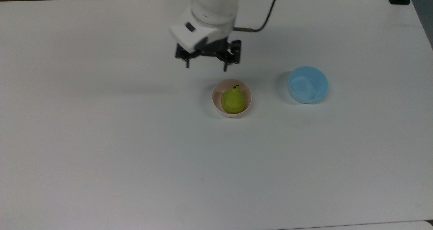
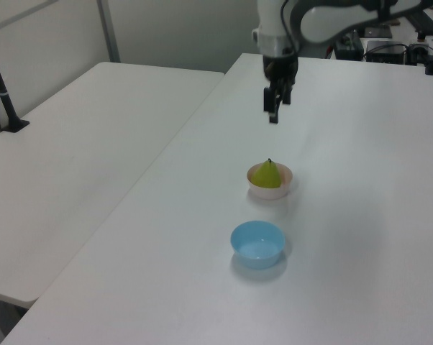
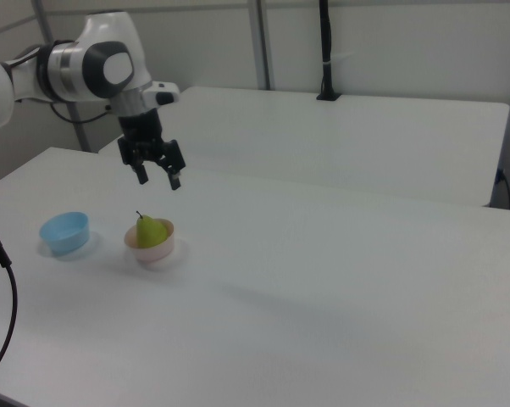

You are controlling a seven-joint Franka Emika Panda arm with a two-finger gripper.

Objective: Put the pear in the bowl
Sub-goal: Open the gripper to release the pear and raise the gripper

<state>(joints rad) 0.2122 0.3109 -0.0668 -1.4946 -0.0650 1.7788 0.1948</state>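
Observation:
The yellow-green pear rests inside the pale pink bowl, stem pointing up. My gripper hangs open and empty well above the table, up and to the left of the bowl in the top view. Nothing sits between its black fingers, and it is clear of both pear and bowl.
A light blue bowl stands empty to the right of the pink one in the top view. A black cable trails from the arm. A second white table adjoins this one.

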